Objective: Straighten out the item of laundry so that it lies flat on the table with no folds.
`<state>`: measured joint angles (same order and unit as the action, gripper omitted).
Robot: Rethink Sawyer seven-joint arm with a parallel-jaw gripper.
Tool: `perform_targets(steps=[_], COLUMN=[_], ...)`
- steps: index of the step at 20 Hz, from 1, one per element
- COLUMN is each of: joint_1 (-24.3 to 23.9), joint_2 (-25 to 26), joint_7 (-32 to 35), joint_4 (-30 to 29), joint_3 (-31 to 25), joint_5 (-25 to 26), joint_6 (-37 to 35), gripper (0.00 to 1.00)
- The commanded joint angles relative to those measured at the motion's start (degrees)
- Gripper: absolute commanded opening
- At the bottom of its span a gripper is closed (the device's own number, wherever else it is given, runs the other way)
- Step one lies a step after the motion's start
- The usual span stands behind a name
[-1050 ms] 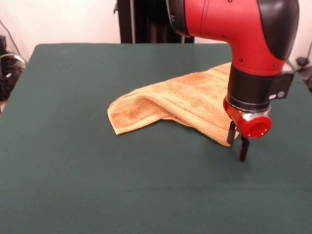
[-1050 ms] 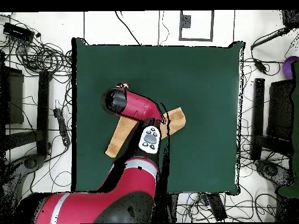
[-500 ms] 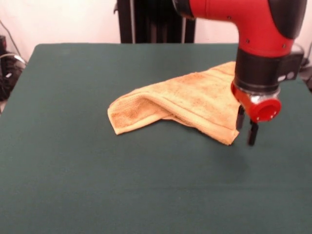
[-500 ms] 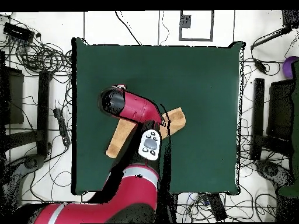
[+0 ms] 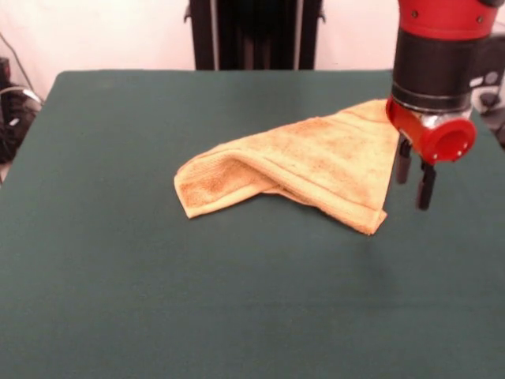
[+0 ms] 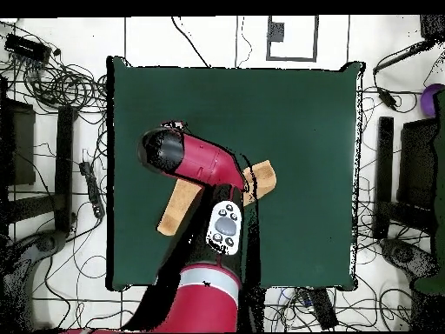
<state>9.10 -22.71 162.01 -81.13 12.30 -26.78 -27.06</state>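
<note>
While the hand point(image 5: 414, 184) hangs above the desk point(image 5: 158, 300) in the front view, its two dark fingers point(image 5: 426, 188) point straight down with a visible gap between them and nothing held: spread, empty. Fingertips are clear of the cloth surface; a faint shadow lies on the green below them

Towel point(image 5: 304, 168) lies just beside the hand, on the picture's left of it. Closest part is the towel's long right-hand hem, running from the far corner beside the hand's red collar down to the near pointed corner, which sits below and slightly left of the fingertips. Whether the nearer finger brushes that hem cannot be told; it appears apart

Towel is not flat: folded over itself, roughly triangular in outline, with a raised ridge running from its middle toward the rounded end farthest from the hand. A woven band shows along the hem on that far end and along the near edge. Colour golden-orange, terry texture

Overhead view: the arm's red link covers the hand and most of the towel point(image 6: 176, 209); one strip of towel shows on one side of the arm, a smaller piece on the other. Towel sits toward the middle of the green desk point(image 6: 295, 122), well away from all four edges
</note>
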Motion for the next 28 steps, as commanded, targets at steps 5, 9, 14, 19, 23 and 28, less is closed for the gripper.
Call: perform_targets(steps=[5,9,14,19,23,28], joint_1=[-1.76,-2.27,-2.77,-1.75,-0.49,-0.64], joint_2=[2.61,2.76,2.0,4.5,7.49,10.84], joint_7=[1.62,0.81,0.2,2.94,4.78,4.06], joint_4=[-7.23,-8.08,-9.39,-6.92,-3.83,-1.31], joint_3=[-8.07,-8.29,-8.6,-8.2,-6.79,-5.88], joint_5=[1.32,2.21,2.57,1.56,1.12,1.83], joint_6=[-0.15,1.13,1.17,2.65,3.98,6.77], gripper=[1.0,1.0,1.0,1.0,1.0,1.0])
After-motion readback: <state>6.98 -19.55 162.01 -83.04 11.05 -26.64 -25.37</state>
